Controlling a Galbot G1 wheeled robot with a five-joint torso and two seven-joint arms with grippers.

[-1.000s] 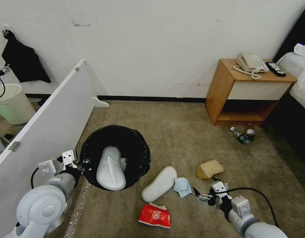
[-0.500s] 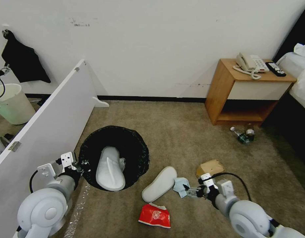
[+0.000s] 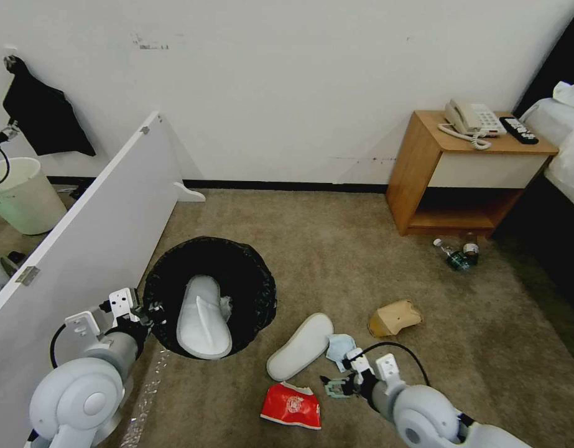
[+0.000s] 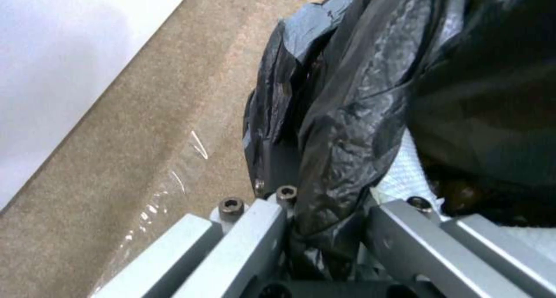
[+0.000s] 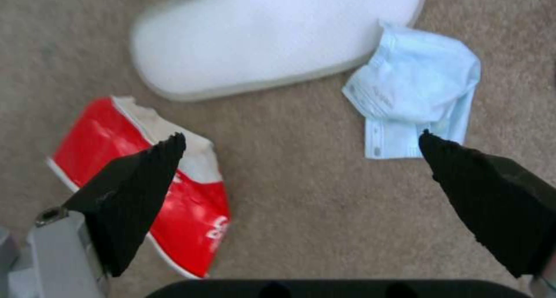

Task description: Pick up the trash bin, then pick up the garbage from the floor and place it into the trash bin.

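Holding one white slipper (image 3: 203, 317) and a bit of crumpled tissue (image 3: 225, 305) inside its black liner, the trash bin (image 3: 249, 274) sits at the left of the carpet, beside the leaning white panel (image 3: 94, 236). The left gripper (image 3: 151, 313) is clamped on the bin's left rim; the left wrist view shows the bag's crinkled plastic (image 4: 347, 115) pinched between its metal fingers (image 4: 255, 228).

Right of the bin, the second slipper (image 3: 299, 345) lies flat on the floor, with the light-blue cloth (image 3: 341, 348) touching its right side and the red packet (image 3: 291, 406) just in front of it. The right gripper (image 3: 334, 387) hovers low over the carpet between the packet and the cloth, spread wide and gripping nothing; in the right wrist view its black fingertips (image 5: 145, 167) frame bare carpet, with the packet (image 5: 145, 176), the slipper (image 5: 272, 37) and the cloth (image 5: 417, 85) around them.

Farther right lies the brown cardboard piece (image 3: 393, 317), and two plastic bottles (image 3: 458, 254) rest by the foot of the wooden nightstand (image 3: 423, 168), which carries a phone (image 3: 470, 119) and a remote (image 3: 518, 129). A pale bucket (image 3: 22, 196) stands beyond the panel at far left.
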